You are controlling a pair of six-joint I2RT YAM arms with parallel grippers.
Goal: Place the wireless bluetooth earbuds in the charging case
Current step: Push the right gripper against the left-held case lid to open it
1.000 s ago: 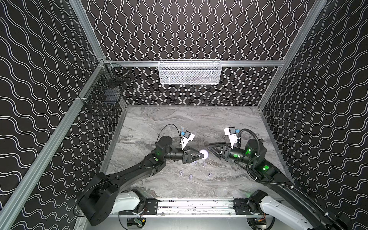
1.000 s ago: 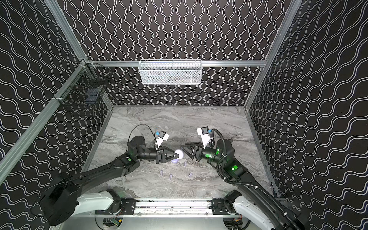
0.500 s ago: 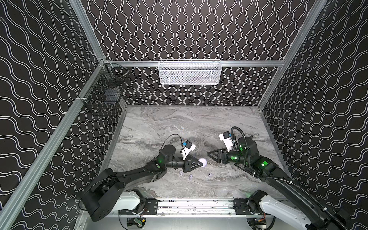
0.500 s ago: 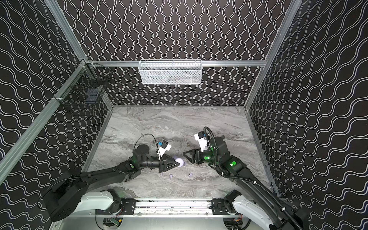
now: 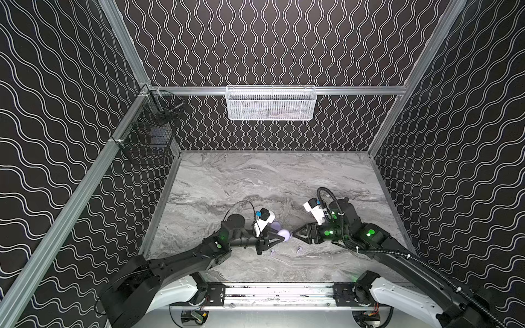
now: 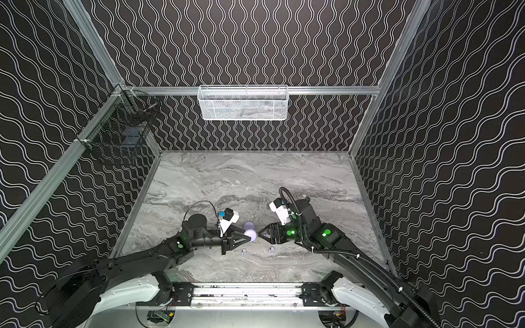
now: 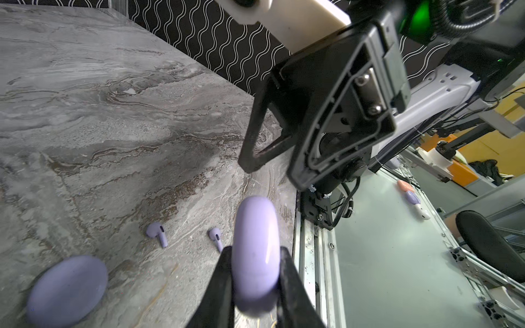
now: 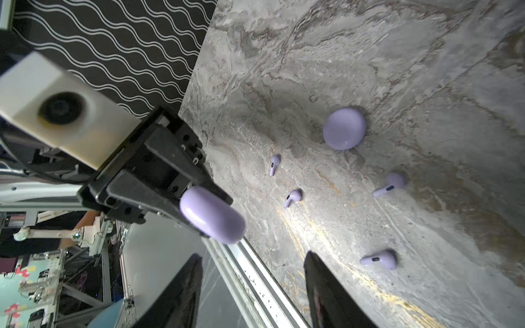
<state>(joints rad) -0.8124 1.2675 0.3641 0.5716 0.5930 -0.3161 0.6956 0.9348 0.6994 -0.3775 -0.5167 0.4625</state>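
Left gripper [image 7: 255,252] clamps the closed charging case [image 8: 213,214] edge-on clear of the surface [image 8: 397,71]; right gripper [image 8: 252,257], jaws apart facing the case, should pry it open gently

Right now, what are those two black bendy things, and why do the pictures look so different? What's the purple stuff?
They are two robot arms with pincers for hands. Two pictures look down from a camera high above. The two close-up ones come from small cameras on each arm's wrist. The left gripper pinches a round lavender charging case, closed, held up over the grey marbled table. The right gripper faces it, open and empty. On the table lie a second round case and four tiny earbuds, not yet in any case.
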